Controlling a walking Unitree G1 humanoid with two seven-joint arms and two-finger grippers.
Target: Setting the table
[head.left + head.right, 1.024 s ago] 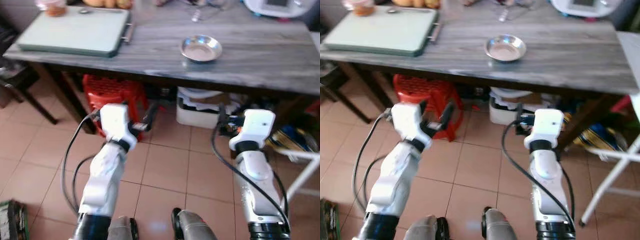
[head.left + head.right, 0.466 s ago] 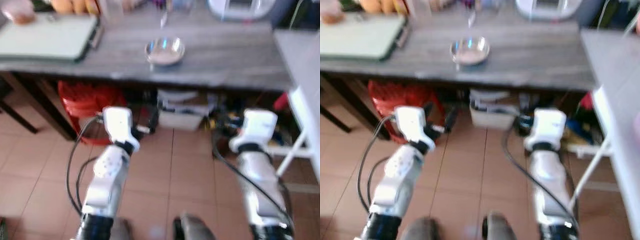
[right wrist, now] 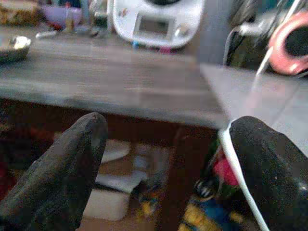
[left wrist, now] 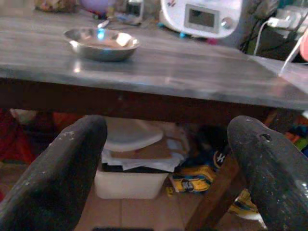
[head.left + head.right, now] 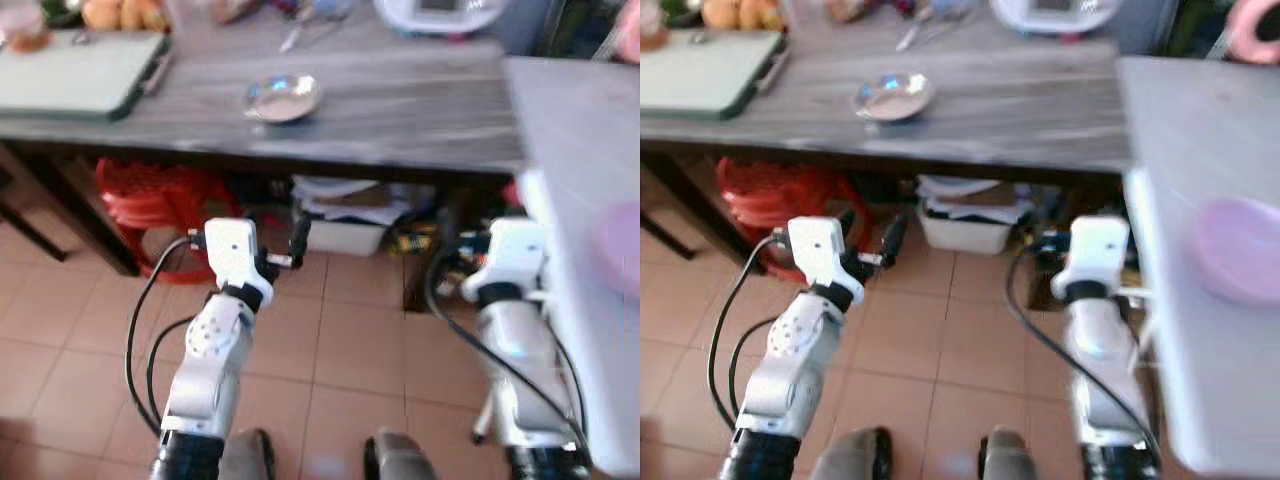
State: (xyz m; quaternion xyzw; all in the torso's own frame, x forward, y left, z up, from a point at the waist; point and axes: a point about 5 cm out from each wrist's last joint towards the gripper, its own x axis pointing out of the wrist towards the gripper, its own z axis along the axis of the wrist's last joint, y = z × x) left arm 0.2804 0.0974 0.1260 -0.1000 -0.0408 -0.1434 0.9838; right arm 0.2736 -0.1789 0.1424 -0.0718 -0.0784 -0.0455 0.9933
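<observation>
While both your left gripper (image 4: pixel 163 168) and right gripper (image 3: pixel 163 168) hang released in front of the table (image 5: pixel 400 100), take the steel bowl (image 5: pixel 282 97) by its rim (probably light, stiff, slippery).

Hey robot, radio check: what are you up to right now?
Left tool and right tool both open, empty, held low before the table. Steel bowl on the table, untouched. Pink plate on the grey side table.
</observation>
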